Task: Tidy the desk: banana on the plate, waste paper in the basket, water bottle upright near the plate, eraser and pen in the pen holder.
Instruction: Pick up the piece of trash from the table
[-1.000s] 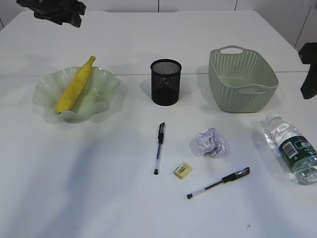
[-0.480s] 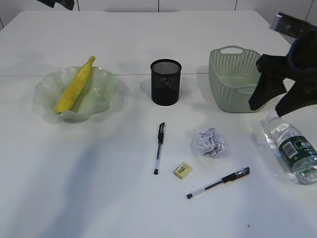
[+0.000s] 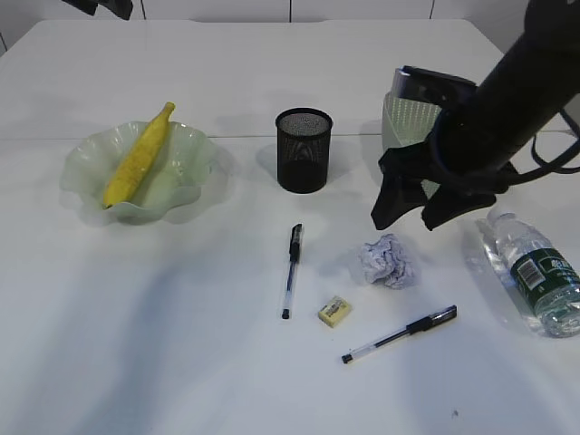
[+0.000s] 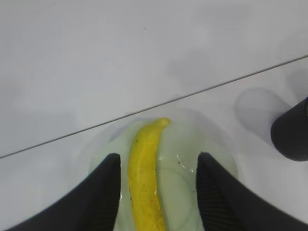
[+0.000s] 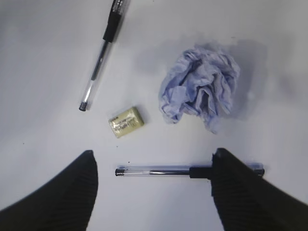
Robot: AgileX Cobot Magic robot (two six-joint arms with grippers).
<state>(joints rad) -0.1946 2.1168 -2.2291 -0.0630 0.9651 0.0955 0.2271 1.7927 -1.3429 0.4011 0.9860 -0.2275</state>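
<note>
A white desk (image 3: 181, 362) is seen partway through tidying, with the banana (image 3: 138, 157) already laid in the pale green plate (image 3: 195, 168) at the left. The right gripper (image 3: 406, 216) is held above the crumpled waste paper (image 3: 385, 260), its jaws spread wide and nothing grasped between them. The green basket (image 3: 403, 122) is partly hidden behind that arm. The water bottle (image 3: 536, 272) is left lying on its side at the right edge. Two pens (image 3: 291, 269) (image 3: 400, 333) and the yellow eraser (image 3: 333, 311) are scattered in front of the black mesh pen holder (image 3: 304, 149). The left gripper (image 4: 156, 192) is shown over the banana, jaws parted and empty.
</note>
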